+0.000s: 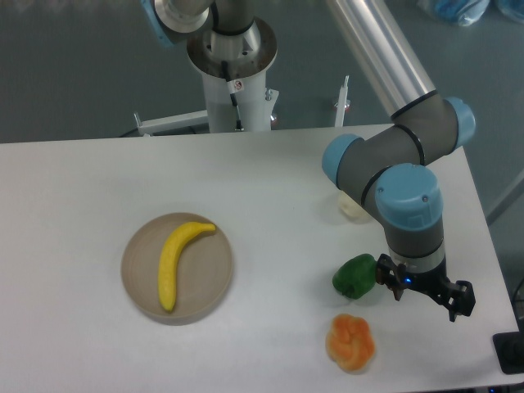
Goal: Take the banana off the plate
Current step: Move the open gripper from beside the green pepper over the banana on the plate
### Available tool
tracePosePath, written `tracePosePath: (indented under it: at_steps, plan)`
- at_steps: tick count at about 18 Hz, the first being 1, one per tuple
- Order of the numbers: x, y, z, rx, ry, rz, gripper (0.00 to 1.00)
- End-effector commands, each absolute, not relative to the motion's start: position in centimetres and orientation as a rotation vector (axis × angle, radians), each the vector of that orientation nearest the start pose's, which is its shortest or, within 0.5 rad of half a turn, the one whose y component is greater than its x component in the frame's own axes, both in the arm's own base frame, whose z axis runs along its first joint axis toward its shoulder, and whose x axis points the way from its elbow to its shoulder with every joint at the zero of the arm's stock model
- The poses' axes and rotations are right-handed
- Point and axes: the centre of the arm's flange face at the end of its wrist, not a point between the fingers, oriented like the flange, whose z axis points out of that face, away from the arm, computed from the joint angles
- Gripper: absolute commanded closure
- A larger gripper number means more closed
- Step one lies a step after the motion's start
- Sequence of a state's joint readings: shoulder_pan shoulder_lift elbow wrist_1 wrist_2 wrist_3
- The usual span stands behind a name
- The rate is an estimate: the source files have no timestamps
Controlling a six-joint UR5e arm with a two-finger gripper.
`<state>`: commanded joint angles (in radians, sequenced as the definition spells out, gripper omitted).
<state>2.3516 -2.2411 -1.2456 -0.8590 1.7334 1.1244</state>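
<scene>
Bench [246,180] is plain white, matte, lit evenly, with soft shadows under each item. Its far edge runs left to right in front of the arm's white pedestal [237,90]; the right edge slants down toward the near corner. Beyond it the room shows a grey-blue floor, a white bracket frame [168,123] low behind the pedestal, and something pale blue [458,10] at top right, too cropped to identify. A dark object [509,352] sits cut off at the lower right edge.

Plate [139,282], beige-tan and round, sits left of centre on the bench. Banana [173,260] lies inside it, bright yellow, curved, running from the upper right of the plate down to the lower left, ends just short of the rim.

Arm [401,155] comes in from the top and folds down over the right side of the bench, well apart from the plate. Hand [426,293] points down at the bench, just right of a green pepper-like item [354,276]; touching or merely beside it, can't tell. Fingers are seen from above and spread wide apart. Nothing visibly held.

Lumpy orange fruit [351,342] lies near the front edge below the green item. A pale cream object [354,205] is partly hidden behind the arm's elbow joint.
</scene>
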Motion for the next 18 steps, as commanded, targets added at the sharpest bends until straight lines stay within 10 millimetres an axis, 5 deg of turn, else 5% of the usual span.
tracePosePath:
  at_steps: [9,15,18]
  plan:
    - [-43.6,62.0,31.9,-2.953,0.451,0.584,0.00]
    - [-37.8,63.2,34.2,-2.917,0.225,0.522,0.00]
    - [-33.8,63.7,33.2,-2.929,0.134,0.471,0.00]
